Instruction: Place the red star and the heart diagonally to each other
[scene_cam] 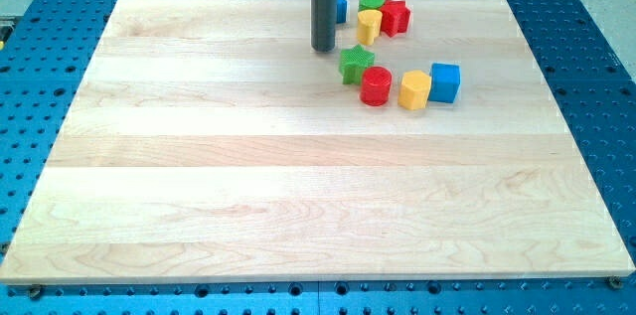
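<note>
The red star lies near the view's top, right of centre. The yellow heart touches it on its left, slightly lower. A green round block sits just above the heart. My tip rests on the wooden board, left of and below the heart, apart from it. A green star lies just right of my tip. A blue block is partly hidden behind the rod.
A red cylinder, a yellow block and a blue cube stand in a row below and right of the green star. A blue perforated table surrounds the board.
</note>
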